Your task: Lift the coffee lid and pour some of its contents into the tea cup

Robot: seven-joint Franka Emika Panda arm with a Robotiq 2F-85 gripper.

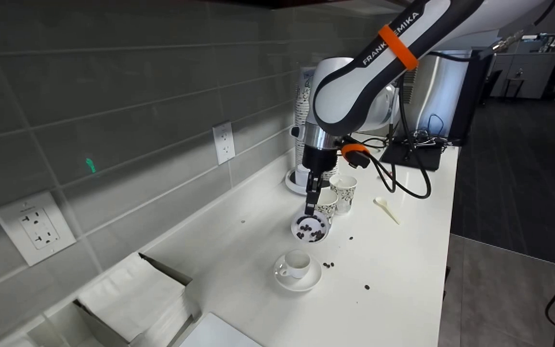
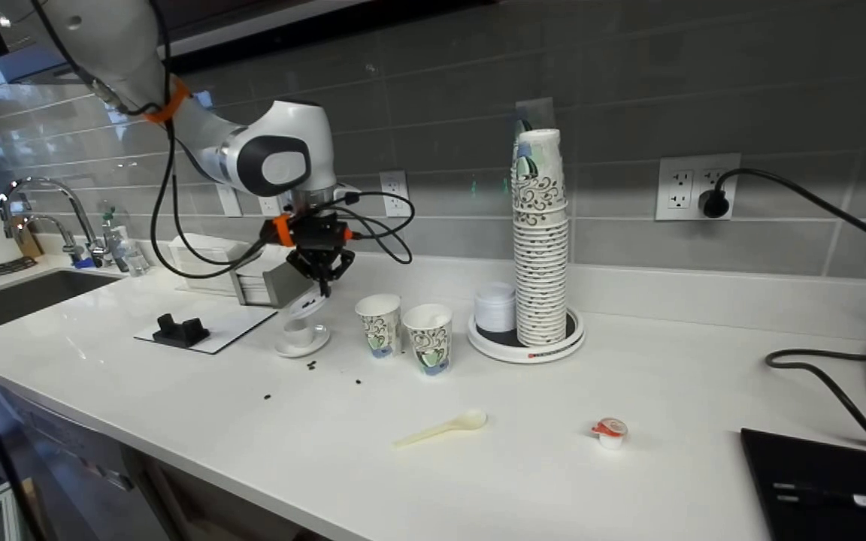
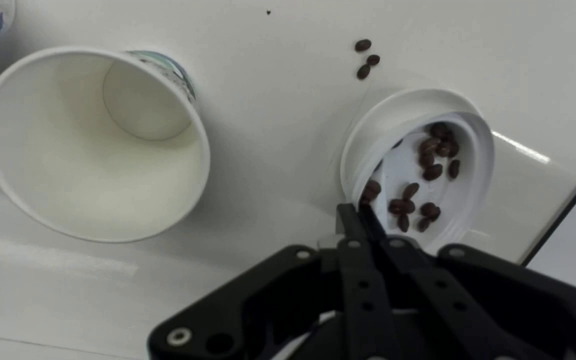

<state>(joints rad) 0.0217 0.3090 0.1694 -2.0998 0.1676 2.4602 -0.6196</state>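
Pinches the near rim of a shallow, round white plastic coffee lid (image 3: 430, 191) with dark brown beans (image 3: 433, 172) inside, between black fingers (image 3: 350, 224) pressed together. Holds it sloping down and outward from the fingers, toward a low white ceramic tea cup (image 1: 298, 267) on a round white saucer (image 1: 313, 277), below on that same side. To pour, probably needs to tip the outer edge farther, squarely above the cup.
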